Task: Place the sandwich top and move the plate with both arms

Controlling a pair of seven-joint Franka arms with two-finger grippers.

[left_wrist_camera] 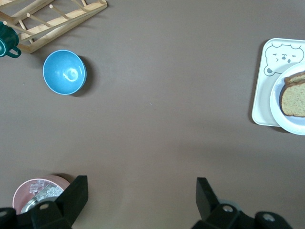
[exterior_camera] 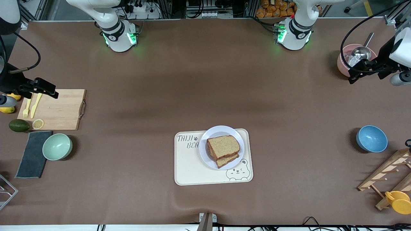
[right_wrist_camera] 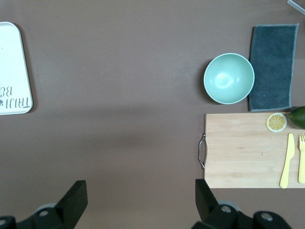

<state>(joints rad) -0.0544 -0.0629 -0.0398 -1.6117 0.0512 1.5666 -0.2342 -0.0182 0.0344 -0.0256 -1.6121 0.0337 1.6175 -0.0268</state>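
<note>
The light-brown square sandwich top lies on the round pale plate on the cream bear tray. The wrist views show each pincer wide: left pincer by the pink bowl, right pincer near the wooden board.

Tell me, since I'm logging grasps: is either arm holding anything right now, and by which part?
Nothing is held. The left gripper hangs open beside the pink bowl; the right gripper hangs open beside the cutting board.

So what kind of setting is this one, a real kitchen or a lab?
Most likely a lab bench staged as a kitchen: two robot arm bases bolted along a brown-covered table, metal framing and cables at its edge, and props such as a sandwich on a plate and a cutting board.
</note>
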